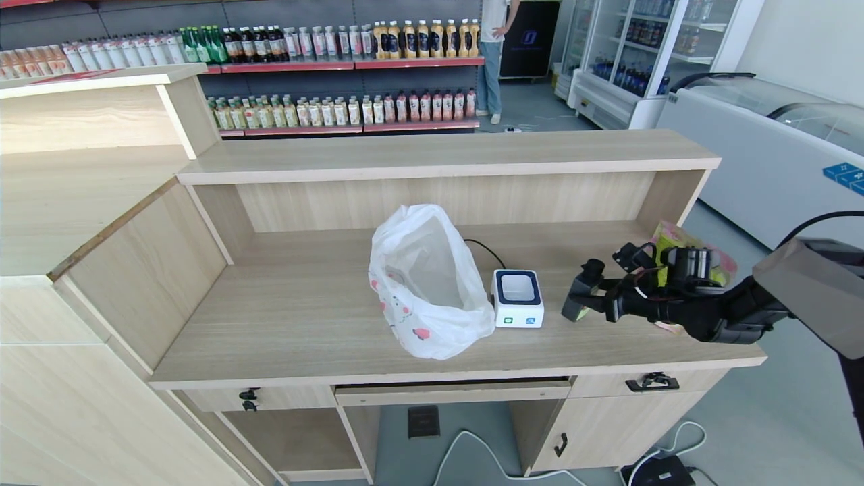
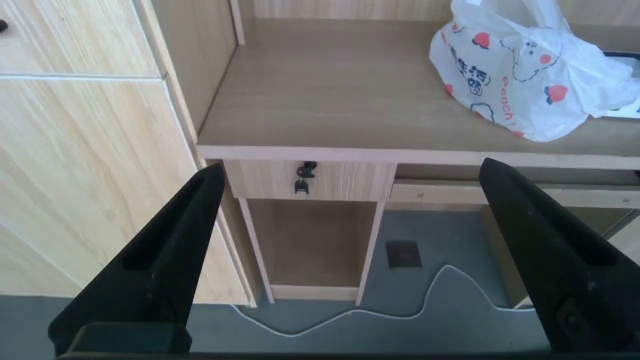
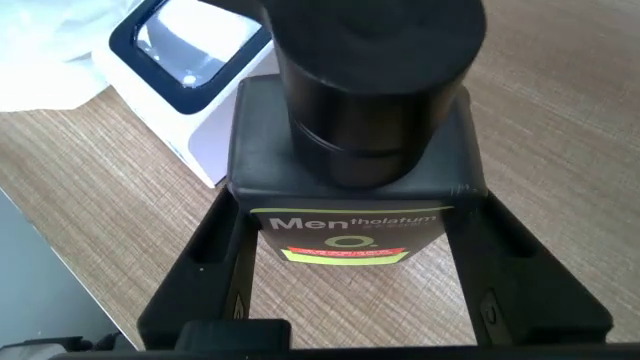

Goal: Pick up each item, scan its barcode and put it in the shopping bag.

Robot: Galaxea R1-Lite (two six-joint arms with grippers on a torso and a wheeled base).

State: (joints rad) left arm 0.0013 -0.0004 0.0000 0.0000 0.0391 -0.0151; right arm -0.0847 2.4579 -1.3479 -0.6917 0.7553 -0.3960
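Looks pretty early in the job to me. The right gripper [image 3: 350, 255] is clamped on a dark, squarish bottle with a black cap [image 3: 350, 140]. It holds the bottle tilted and low over the light wood counter [image 1: 304, 324], just beside the small white barcode scanner with the dark blue window frame [image 1: 518, 297]. The bottle is next to the scanner, not over the window, so my guess is the scan isn't done yet and bagging comes after.

The white plastic shopping bag with fruit prints [image 1: 425, 290] stands open on the scanner's other side, right up against it. A green, yellow and pink snack packet [image 1: 675, 237] lies at the counter's far right behind the arm, so that one looks like it's waiting too. The left gripper [image 2: 350, 260] hangs wide open with nothing in it, held higher than the counter top.

Can't tell if anything's in the bag already, since the folds hide the bottom. The arm blocks most of the packet, and I can't spot the bottle's barcode.
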